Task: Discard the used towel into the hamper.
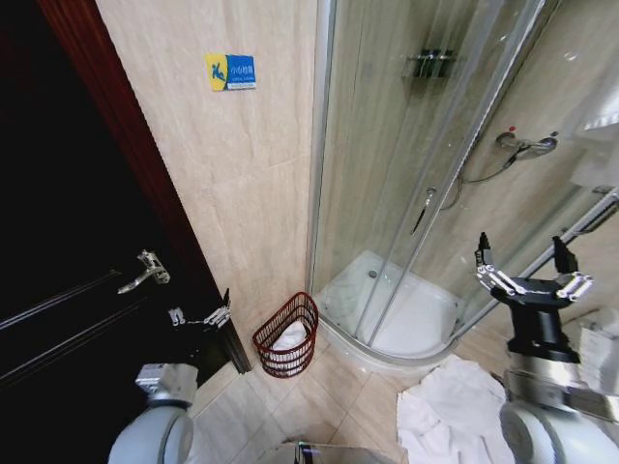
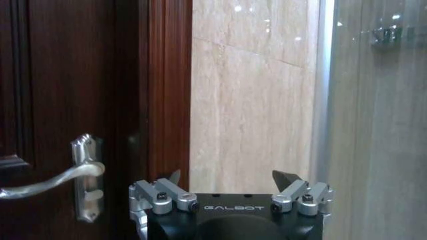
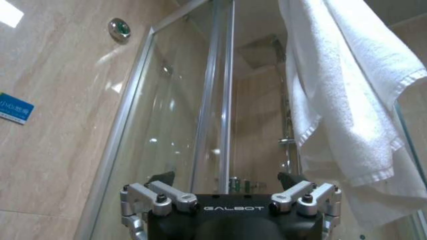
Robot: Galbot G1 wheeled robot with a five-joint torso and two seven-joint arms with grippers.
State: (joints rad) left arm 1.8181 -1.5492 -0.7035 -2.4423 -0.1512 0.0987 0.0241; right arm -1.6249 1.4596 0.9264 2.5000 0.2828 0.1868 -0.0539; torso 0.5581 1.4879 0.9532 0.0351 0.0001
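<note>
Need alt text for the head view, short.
A small dark red-brown wire hamper stands on the tiled floor against the beige wall, between a dark wooden door and a curved glass shower enclosure, with something white inside it. White towels lie crumpled on the floor by the shower; the right gripper is raised beside the glass, jaws open and empty.

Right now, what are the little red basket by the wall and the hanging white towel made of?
The basket looks like thin wire, painted dark red-brown: you can see through its open bars to white cloth inside. The towel looks like thick cotton terry: fluffy loops, a flat woven band near its hem, soft folds.
</note>
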